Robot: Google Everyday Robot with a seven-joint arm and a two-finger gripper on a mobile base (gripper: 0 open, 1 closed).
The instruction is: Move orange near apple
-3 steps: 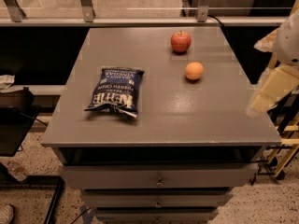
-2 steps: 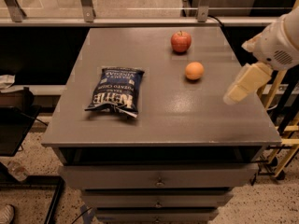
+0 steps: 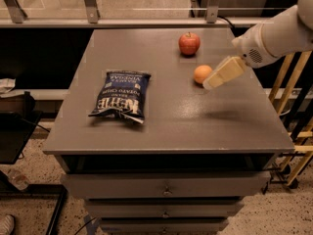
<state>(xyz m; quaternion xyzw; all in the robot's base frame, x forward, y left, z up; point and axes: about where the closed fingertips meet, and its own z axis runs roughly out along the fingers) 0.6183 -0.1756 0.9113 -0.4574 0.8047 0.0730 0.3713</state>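
One smooth, round orange [image 3: 201, 74] sits on the flat, matte grey table [image 3: 195, 126], on the right half of its top. Touching or just beside the orange's right side is the blunt, cream-coloured gripper [image 3: 214, 80], slanting down from a white, rounded arm [image 3: 274, 35]; it is spread wide open. Behind the orange, a little apart, stands one shiny red apple [image 3: 189, 43] with a dimpled top. Well left of the orange lies one crinkled dark blue chip bag [image 3: 120, 96].
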